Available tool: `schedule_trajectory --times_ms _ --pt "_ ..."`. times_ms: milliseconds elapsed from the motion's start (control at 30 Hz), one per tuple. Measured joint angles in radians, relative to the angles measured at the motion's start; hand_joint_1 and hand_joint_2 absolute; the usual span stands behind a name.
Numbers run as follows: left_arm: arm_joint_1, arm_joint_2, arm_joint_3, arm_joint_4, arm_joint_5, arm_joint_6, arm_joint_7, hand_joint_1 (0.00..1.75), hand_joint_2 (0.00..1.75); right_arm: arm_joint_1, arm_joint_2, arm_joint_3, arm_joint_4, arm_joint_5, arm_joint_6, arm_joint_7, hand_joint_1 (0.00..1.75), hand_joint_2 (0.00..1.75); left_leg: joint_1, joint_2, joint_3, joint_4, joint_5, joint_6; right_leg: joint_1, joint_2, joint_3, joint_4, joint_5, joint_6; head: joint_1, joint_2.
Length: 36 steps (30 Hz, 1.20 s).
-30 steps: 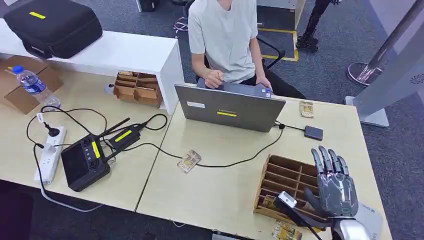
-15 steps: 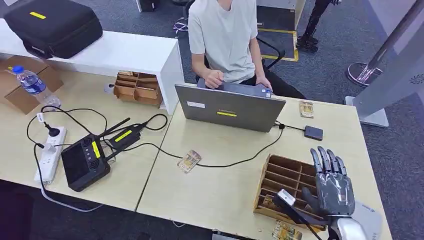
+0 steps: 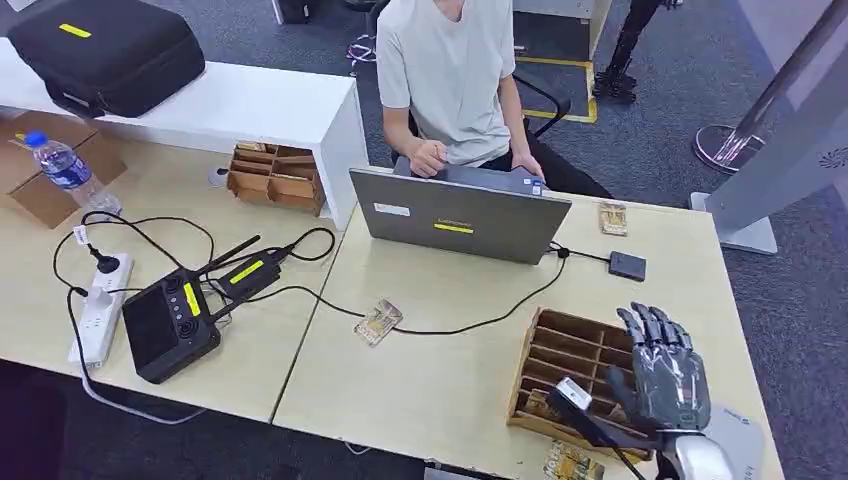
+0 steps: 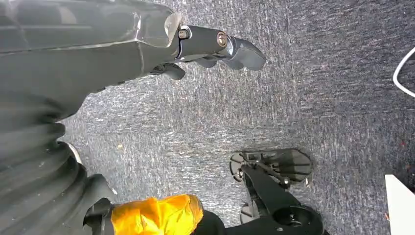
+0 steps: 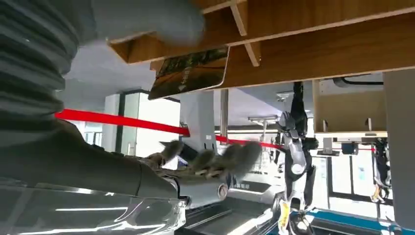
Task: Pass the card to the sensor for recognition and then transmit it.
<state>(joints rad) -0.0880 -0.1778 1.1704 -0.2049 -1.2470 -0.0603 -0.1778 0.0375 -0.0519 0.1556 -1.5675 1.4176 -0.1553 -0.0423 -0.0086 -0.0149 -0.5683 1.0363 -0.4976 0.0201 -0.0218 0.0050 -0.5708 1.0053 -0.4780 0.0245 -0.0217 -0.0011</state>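
My right hand (image 3: 668,375) hovers over the right end of a wooden slotted box (image 3: 565,350) at the table's near right corner, its fingers apart and bent downward, holding nothing. In the right wrist view the fingers (image 5: 215,159) are blurred, and a patterned card (image 5: 191,71) pokes out from the box's wooden wall (image 5: 318,49). One card (image 3: 540,403) lies in the box's near slot, and another card (image 3: 378,322) lies mid-table. A small black sensor (image 3: 627,265) sits beyond the box, cabled to the laptop (image 3: 455,215). My left hand (image 4: 122,44) hangs over grey carpet, holding nothing.
A person sits behind the laptop, hands in their lap. A further card (image 3: 613,218) lies at the far right and one more (image 3: 572,462) at the near edge. To the left are a black controller (image 3: 168,325), cables, a power strip (image 3: 100,310), a bottle (image 3: 66,170) and a second wooden box (image 3: 275,177).
My right hand has sunk slightly toward the box and its fingers have curled from straight to bent. Everything else stays as it was.
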Motion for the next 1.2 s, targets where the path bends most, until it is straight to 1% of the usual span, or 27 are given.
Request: schedule_trajectory --times_ms 1067,1200 --pt "0.000 0.001 0.010 0.000 0.002 0.000 0.000 0.00 1.75 0.004 0.006 0.007 -0.024 -0.014 0.016 -0.021 1.75 1.75 0.000 0.000 0.000 0.000 0.000 0.000 0.000 0.000 0.000 0.000 0.000 0.000 0.000 0.000" --pt "0.000 0.002 0.010 0.000 -0.005 0.013 -0.020 0.00 1.75 0.005 0.006 0.009 -0.024 -0.014 0.016 -0.022 1.75 1.75 0.000 0.000 0.000 0.000 0.000 0.000 0.000 0.000 0.000 0.000 0.000 0.000 0.000 0.000"
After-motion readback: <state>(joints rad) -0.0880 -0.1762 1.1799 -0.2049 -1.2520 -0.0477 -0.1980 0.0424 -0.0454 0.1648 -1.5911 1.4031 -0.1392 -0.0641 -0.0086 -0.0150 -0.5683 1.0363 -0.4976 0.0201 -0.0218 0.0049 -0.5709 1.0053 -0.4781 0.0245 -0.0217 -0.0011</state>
